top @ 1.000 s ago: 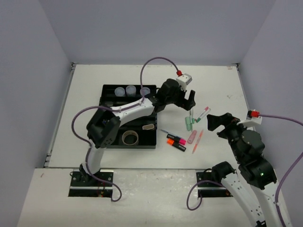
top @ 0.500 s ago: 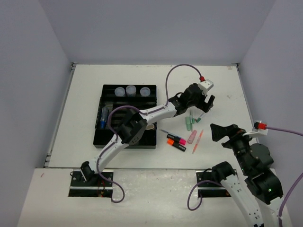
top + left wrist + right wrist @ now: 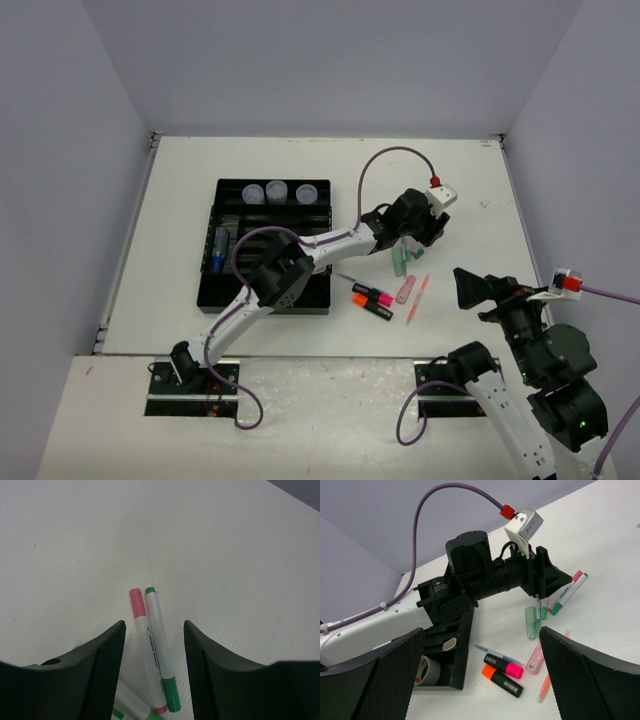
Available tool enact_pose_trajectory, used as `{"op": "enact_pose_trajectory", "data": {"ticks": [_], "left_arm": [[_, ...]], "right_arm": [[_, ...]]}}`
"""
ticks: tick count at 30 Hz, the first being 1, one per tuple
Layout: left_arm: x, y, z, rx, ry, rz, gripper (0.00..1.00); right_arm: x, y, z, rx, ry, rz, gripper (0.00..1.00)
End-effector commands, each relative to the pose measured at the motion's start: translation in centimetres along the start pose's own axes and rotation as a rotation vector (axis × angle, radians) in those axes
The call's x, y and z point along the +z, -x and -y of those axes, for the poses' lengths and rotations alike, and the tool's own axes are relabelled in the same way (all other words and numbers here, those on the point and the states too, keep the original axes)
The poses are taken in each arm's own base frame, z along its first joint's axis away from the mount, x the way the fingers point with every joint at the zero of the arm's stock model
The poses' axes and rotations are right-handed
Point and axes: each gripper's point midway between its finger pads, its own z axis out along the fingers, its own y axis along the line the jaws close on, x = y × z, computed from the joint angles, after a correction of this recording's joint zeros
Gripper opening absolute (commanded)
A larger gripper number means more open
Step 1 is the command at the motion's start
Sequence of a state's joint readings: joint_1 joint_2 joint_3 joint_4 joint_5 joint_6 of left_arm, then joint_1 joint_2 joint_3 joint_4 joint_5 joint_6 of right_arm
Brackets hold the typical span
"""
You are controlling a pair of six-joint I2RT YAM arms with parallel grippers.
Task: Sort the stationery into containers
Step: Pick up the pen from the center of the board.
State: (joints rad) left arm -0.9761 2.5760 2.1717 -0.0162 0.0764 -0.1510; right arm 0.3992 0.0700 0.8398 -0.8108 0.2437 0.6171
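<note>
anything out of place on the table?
Nothing spilled or damaged. Loose stationery lies scattered at mixed angles right of the tray: green highlighter, pink highlighter, orange highlighter, thin orange pen. The left gripper straddles two white markers, not touching them.

Top view: white left arm (image 3: pixel 340 240) covered much of the black plastic organiser tray's (image 3: pixel 215 290) right side. Grey tape roll (image 3: pixel 431 669) was partly hidden. White-and-green pen (image 3: pixel 131 702) was cropped at the frame bottom.

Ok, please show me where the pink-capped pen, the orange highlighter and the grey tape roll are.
pink-capped pen (image 3: pixel 146 647), left wrist view, on its white barrel.
orange highlighter (image 3: pixel 503 681), right wrist view, on its black body.
grey tape roll (image 3: pixel 433 672), right wrist view, on its outer band.
</note>
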Motion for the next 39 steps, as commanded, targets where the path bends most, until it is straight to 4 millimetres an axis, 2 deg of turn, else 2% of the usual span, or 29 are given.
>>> {"op": "enact_pose_trajectory", "data": {"ticks": [1,4,6,10,17,25,39], "left_arm": [[0.4,-0.5,0.8,0.045,-0.029,-0.021,0.51],[0.2,-0.4,1.1,0.045,-0.041,-0.023,0.48],[0.1,-1.1,1.4,0.042,-0.056,-0.036,0.41],[0.2,-2.1,1.8,0.035,-0.085,-0.059,0.35],[0.4,-2.9,2.4,0.017,-0.119,-0.076,0.35],[0.9,-4.3,2.1,0.017,-0.105,-0.111,0.36],[1.5,-5.2,1.7,0.013,-0.098,-0.117,0.35]], "right_arm": [[-0.1,0.1,0.1,-0.021,-0.003,-0.006,0.99],[0.1,0.0,0.2,-0.023,-0.014,-0.008,0.99],[0.3,-0.1,0.3,-0.026,-0.017,-0.011,0.99],[0.4,-0.2,0.3,-0.03,-0.021,-0.017,0.99],[0.4,-0.2,0.4,-0.031,-0.022,-0.014,0.99],[0.2,-0.2,0.2,-0.032,-0.011,-0.01,0.99],[0.2,-0.3,0.0,-0.038,0.006,-0.014,0.99]]}}
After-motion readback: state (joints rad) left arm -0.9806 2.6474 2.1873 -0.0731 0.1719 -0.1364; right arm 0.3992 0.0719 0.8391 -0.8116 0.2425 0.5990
